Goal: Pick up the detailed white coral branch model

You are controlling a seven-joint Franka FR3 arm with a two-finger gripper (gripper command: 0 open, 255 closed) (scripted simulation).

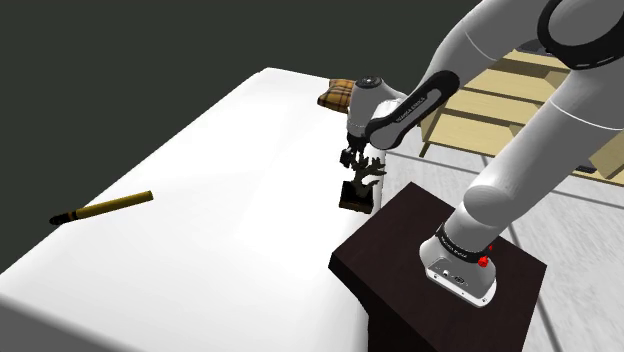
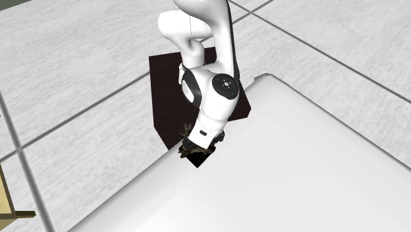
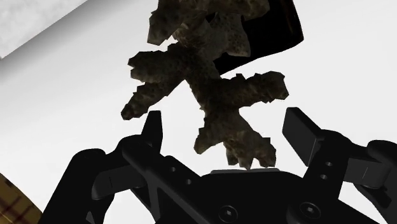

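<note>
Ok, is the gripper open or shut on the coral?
Open. The gripper has its fingers standing apart on either side of the dark coral branch model, not clasping it.

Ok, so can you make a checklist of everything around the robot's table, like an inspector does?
Surface: white table.
Job's things: coral, drawn dark brown rather than white, on a black base, near the table edge by the stand.
Clutter: yellowish pen lying at the shoulder view's left; checked cushion at the far edge.
Grippers: gripper open, one finger on each side of the coral, not touching it.
Cables: nothing seen.
Surroundings: grey tiled floor; wooden slats behind the arm.
</note>
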